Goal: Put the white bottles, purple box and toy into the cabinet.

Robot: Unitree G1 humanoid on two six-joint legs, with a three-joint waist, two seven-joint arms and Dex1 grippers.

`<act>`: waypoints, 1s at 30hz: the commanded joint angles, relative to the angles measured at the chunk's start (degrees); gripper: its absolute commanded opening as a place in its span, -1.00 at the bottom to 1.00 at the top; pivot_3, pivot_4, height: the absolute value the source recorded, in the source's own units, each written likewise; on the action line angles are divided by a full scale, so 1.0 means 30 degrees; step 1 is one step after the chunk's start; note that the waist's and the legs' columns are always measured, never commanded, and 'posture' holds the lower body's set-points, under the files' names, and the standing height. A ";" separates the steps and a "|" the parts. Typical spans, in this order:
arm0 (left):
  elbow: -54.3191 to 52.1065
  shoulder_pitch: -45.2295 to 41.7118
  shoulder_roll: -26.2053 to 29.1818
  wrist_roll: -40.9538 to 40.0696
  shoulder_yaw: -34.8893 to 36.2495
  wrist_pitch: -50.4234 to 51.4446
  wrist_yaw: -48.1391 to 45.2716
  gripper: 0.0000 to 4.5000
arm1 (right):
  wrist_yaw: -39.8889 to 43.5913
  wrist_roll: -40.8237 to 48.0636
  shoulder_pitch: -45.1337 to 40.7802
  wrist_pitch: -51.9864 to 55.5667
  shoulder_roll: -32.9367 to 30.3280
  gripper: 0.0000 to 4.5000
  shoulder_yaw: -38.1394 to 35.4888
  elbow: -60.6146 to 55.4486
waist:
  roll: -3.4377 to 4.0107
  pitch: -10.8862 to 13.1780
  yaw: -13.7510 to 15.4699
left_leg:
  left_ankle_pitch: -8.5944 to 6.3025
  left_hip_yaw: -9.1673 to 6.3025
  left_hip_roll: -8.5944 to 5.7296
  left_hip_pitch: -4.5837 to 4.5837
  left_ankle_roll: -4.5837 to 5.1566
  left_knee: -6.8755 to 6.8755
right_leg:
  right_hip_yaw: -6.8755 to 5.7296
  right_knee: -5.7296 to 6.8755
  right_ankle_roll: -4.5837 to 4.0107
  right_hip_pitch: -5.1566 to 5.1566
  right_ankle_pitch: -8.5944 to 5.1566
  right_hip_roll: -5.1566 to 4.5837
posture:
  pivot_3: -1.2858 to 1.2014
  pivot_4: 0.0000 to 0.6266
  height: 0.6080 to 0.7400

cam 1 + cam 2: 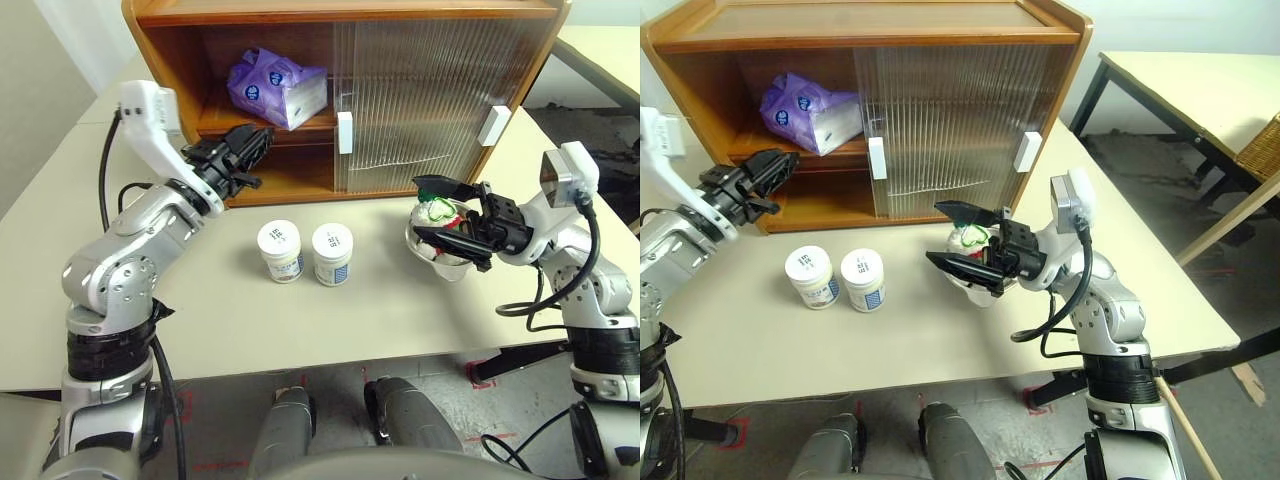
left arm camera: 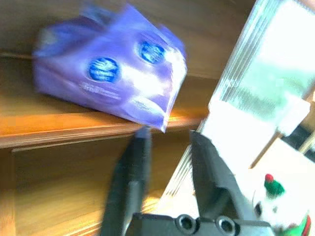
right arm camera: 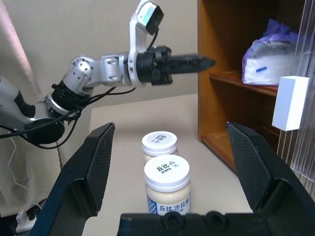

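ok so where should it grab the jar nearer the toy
Likely around the round side wall just under the wide lid of the right-hand jar, coming in level from the toy side. It stands upright, the other jar close on its left, so that flank is blocked.

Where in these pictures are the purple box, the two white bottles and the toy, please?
purple box point(image 1: 272, 86), left eye view, its purple front face.
white bottles point(image 1: 279, 238) point(image 1: 332, 240), left eye view, their lids.
toy point(image 2: 273, 187), left wrist view, its green hat.
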 commanded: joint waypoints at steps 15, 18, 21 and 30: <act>0.9797 -0.5806 -0.2586 0.6824 -0.2116 -0.4616 -0.2985 -0.99 | -0.0542 -0.0233 0.0816 -0.0230 0.0297 1.00 0.0114 -0.1048 | 0.0013 -0.0015 -0.0307 | -0.0011 0.0114 0.0019 -0.0038 0.0016 -0.0003 | 0.0002 -0.0022 0.0168 -0.0010 -0.0080 0.0022 | -0.16 -0.76 1.00; 1.1394 -0.6693 -0.3027 0.7314 -0.1808 -0.5239 -0.3146 -0.99 | -0.0540 -0.0257 0.0746 -0.0347 0.0238 1.00 0.0013 -0.0910 | 0.0012 -0.0016 -0.0415 | -0.0006 0.0111 0.0017 -0.0038 0.0029 0.0020 | 0.0004 -0.0022 0.0231 0.0004 -0.0092 0.0023 | -0.16 -0.76 1.00; 1.2947 -0.7423 -0.3075 0.8240 -0.1846 -0.5961 -0.3235 -0.99 | -0.0494 -0.0277 0.0763 -0.0464 0.0225 1.00 0.0026 -0.0828 | 0.0011 -0.0017 -0.0599 | -0.0005 0.0107 0.0021 -0.0042 0.0035 0.0048 | 0.0006 -0.0022 0.0259 0.0010 -0.0076 0.0019 | -0.16 -0.77 1.00; 0.8757 -0.5949 -0.3163 0.6839 -0.0637 -0.4496 -0.3791 -0.71 | -0.0285 -0.0268 0.0928 -0.0625 0.0008 1.00 -0.0067 -0.0592 | 0.0007 -0.0020 -0.1123 | 0.0014 0.0158 -0.0042 -0.0083 0.0071 0.0092 | -0.0025 -0.0030 0.0313 0.0024 -0.0073 0.0039 | -0.16 -0.76 1.00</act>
